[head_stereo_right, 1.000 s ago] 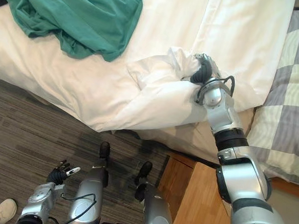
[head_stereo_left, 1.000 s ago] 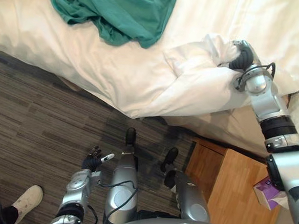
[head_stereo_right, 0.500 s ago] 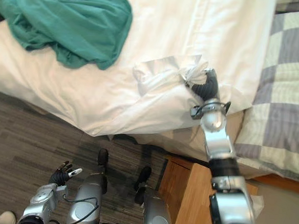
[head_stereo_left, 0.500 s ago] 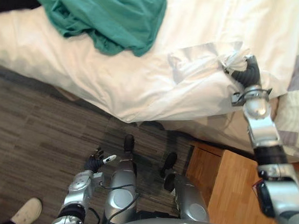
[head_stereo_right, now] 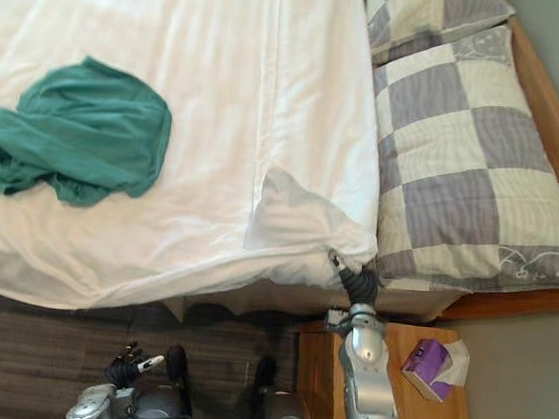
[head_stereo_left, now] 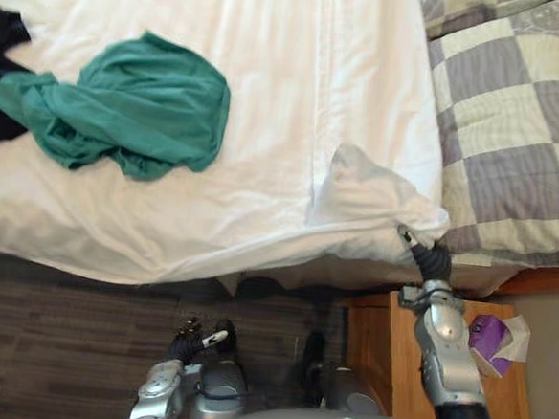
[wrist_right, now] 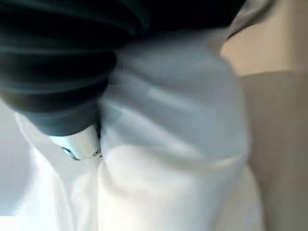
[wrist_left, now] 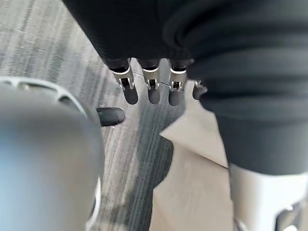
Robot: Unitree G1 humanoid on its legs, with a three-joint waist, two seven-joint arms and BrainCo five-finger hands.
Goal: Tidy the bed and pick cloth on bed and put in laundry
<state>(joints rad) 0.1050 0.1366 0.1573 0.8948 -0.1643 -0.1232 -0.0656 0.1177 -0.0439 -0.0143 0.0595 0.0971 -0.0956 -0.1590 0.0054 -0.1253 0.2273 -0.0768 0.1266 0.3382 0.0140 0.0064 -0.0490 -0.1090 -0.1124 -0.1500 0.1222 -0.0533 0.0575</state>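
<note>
Covering the bed (head_stereo_right: pixel 523 298), white duvet (head_stereo_left: pixel 268 94) clutched by right hand (head_stereo_left: pixel 433 263) fingers; left hand (head_stereo_left: pixel 189 333) fingers relaxed over floor (head_stereo_left: pixel 59 348).

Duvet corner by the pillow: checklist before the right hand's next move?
1. Right hand at the duvet corner: ok, it is beside the checked pillow.
2. Its hold on the corner: ok, the fingers grip the cloth.
3. Corner flat: not ok, it is folded back in a hump.
4. Green cloth collected: not ok, it lies loose, far from either hand.
5. Left hand free: ok, it is open and holds nothing.
</note>
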